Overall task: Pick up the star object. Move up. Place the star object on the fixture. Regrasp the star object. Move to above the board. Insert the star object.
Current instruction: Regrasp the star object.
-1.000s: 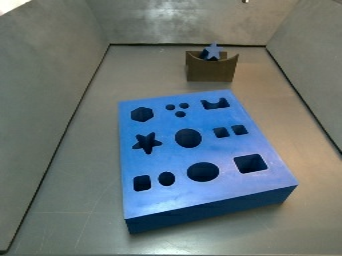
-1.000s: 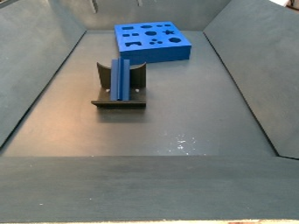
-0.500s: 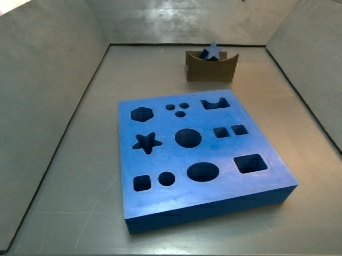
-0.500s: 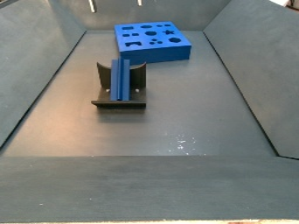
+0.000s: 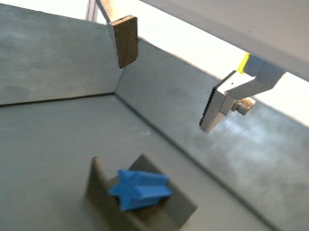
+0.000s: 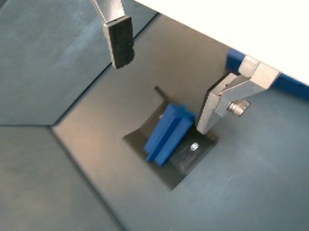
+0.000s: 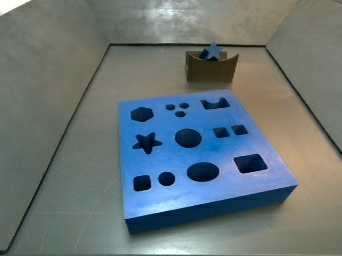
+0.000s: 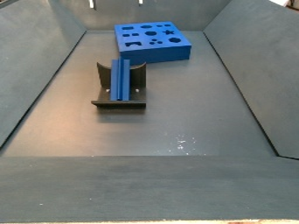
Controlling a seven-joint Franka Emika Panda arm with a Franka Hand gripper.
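The star object [image 7: 211, 51] is a small blue ridged peg resting in the notch of the fixture [image 7: 207, 68] at the far end of the floor. It lies across the bracket in a side view [image 8: 125, 77]. Both wrist views look down on it [image 5: 139, 188] [image 6: 167, 133] on the fixture [image 6: 182, 167]. My gripper [image 5: 168, 90] [image 6: 164, 95] hovers well above it, open, with nothing between its fingers [image 6: 119, 41]. The board [image 7: 167, 160] [image 8: 152, 48], a thick blue slab with many cutouts, lies flat on the floor. The gripper's fingertips just show at the top edge of one side view.
Grey sloping walls [image 7: 67, 90] enclose the floor on all sides. The fixture [image 8: 117, 105] stands a short way from the board. A blue edge, probably the board [image 6: 284, 79], shows behind one finger in a wrist view.
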